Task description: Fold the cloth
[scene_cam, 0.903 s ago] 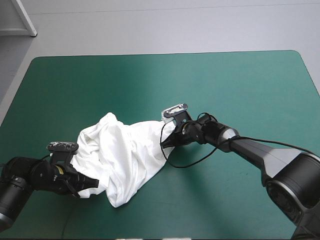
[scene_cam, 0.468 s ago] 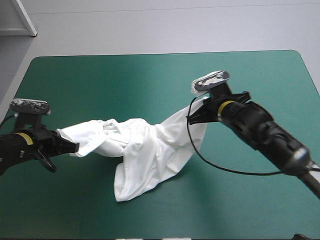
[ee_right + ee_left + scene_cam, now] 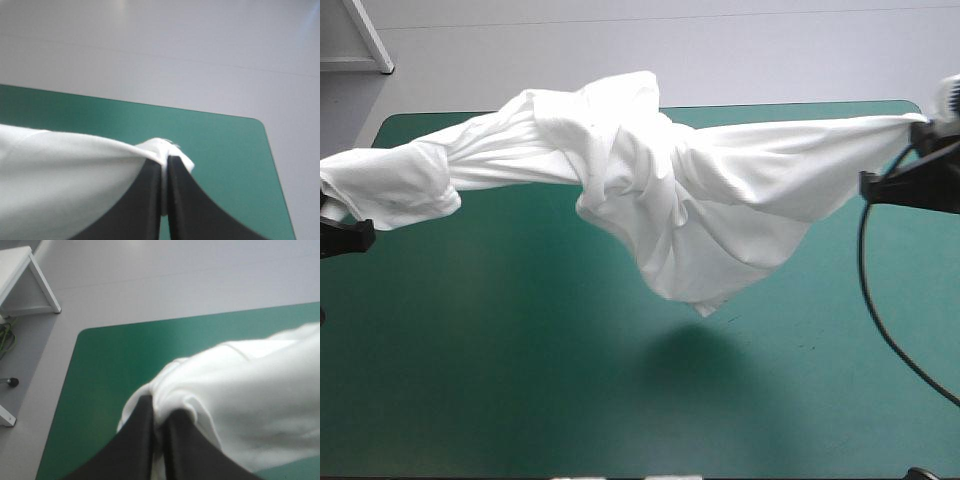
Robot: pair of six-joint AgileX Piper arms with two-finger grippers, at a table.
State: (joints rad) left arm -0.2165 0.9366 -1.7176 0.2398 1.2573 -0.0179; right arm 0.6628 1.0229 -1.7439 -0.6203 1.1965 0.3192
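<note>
From above, the white T-shirt (image 3: 650, 190) hangs in the air over the far half of the counter (image 3: 520, 400), stretched sideways between the two arms and clear of the teal-green cover. Its left end is bunched at the left tool (image 3: 342, 236) by the counter's left edge, and its right end narrows to a point at the right tool (image 3: 920, 150) by the right edge. The middle is twisted and crumpled, with a loose fold drooping toward the counter's centre, and a soft shadow (image 3: 695, 350) lies on the cover beneath it

In the left wrist view, the left tool (image 3: 157, 405) has its black fingers (image 3: 137, 440) pressed almost together, clamped on a gathered wad of the T-shirt (image 3: 250, 395). The cloth swells away ahead of and beside the tips, above the counter (image 3: 110, 370), whose rounded corner shows beyond

In the right wrist view, the right tool (image 3: 165, 162) is likewise pinched nearly closed on the T-shirt (image 3: 65, 175), a small tuft poking past the tips. From there the cloth runs off taut to one side in a smooth white sheet, with the counter (image 3: 220, 140) below and behind it
</note>
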